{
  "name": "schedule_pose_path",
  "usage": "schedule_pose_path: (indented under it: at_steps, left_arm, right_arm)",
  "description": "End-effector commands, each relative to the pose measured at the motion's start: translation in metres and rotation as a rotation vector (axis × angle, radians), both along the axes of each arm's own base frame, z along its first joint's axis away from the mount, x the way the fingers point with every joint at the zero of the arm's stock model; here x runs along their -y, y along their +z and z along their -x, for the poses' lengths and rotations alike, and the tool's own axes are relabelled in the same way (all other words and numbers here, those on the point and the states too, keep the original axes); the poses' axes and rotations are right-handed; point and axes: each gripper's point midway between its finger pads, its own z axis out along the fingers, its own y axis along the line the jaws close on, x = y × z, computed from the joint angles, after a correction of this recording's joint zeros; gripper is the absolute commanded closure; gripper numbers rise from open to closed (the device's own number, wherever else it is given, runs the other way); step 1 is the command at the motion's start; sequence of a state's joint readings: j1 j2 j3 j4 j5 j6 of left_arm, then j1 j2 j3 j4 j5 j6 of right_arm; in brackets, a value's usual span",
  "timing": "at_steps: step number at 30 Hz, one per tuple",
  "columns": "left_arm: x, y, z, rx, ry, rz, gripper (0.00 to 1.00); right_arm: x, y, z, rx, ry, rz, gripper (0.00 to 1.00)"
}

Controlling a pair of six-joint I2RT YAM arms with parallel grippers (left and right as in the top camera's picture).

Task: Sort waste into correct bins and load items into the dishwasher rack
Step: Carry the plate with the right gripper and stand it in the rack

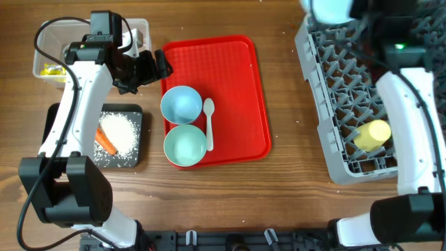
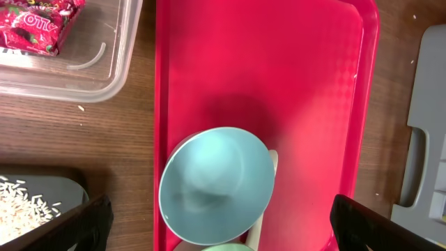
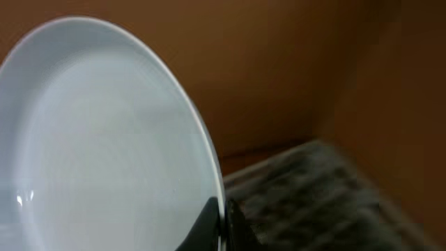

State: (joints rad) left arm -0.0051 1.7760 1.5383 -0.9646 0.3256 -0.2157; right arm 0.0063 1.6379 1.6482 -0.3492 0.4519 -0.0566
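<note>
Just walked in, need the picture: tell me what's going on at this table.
The right gripper is shut on the rim of the white plate, held above the dishwasher rack, where a yellow cup lies. The left gripper hangs open at the edge of the red tray, which holds two bowls and a white spoon. Rice and a carrot lie in the black tray.

The brown wooden counter point(image 1: 286, 209) holds four things. A big red tray point(image 1: 237, 77) sits in the middle. A clear tub point(image 1: 141, 26) and a black tray point(image 1: 136, 159) sit on its left. A grey rack point(image 1: 311, 90) sits on its right.
</note>
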Motion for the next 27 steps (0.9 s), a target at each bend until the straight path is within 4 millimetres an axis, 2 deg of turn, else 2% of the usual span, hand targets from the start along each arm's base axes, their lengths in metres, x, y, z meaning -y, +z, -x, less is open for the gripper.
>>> schedule_pose_path:
  at_steps: [1, 4, 6, 9, 12, 16, 18, 19, 21, 24, 26, 27]
  left_arm:
    - [-0.002, 0.014, -0.002, 0.037, 0.007, -0.004, 0.00]
    - [-0.002, 0.014, -0.002, 0.037, 0.007, -0.004, 0.00]
    - [-0.002, 0.014, -0.002, 0.037, 0.007, -0.004, 0.00]
    - [-0.002, 0.014, -0.002, 0.037, 0.007, -0.004, 0.00]
    - [-0.002, 0.014, -0.002, 0.037, 0.007, -0.005, 0.00]
    - [-0.002, 0.014, -0.002, 0.037, 0.007, -0.004, 0.00]
    - [-0.002, 0.014, -0.002, 0.037, 0.007, -0.004, 0.00]
    - [-0.002, 0.014, -0.002, 0.037, 0.007, -0.004, 0.00]
    - [-0.002, 0.014, -0.002, 0.037, 0.007, -0.005, 0.00]
    - [-0.002, 0.014, -0.002, 0.037, 0.007, -0.005, 0.00]
    - [-0.002, 0.014, -0.002, 0.037, 0.007, -0.004, 0.00]
    - [-0.002, 0.014, -0.002, 0.037, 0.007, -0.004, 0.00]
  right_arm:
    - [0.062, 0.008, 0.008, -0.091, -0.156, 0.269, 0.96]
    - [0.098, -0.002, -0.002, -0.176, -0.177, 0.417, 0.96]
    - [0.115, -0.020, -0.010, -0.276, -0.157, 0.520, 0.96]
    - [0.123, -0.064, -0.025, -0.452, -0.089, 0.636, 0.96]
    - [0.126, -0.095, -0.036, -0.508, -0.069, 0.642, 0.96]
    - [0.138, -0.125, -0.040, -0.564, -0.067, 0.628, 0.96]
    - [0.137, -0.131, -0.043, -0.569, -0.053, 0.623, 0.96]
    - [0.135, -0.135, -0.044, -0.570, -0.037, 0.616, 0.85]
    - [0.131, -0.139, -0.046, -0.541, -0.027, 0.562, 0.00]
    - [0.127, -0.141, -0.038, -0.455, -0.123, 0.379, 0.00]
    - [0.117, -0.127, -0.021, -0.347, -0.233, 0.195, 0.00]
    - [0.103, -0.114, -0.015, -0.316, -0.217, 0.143, 0.00]
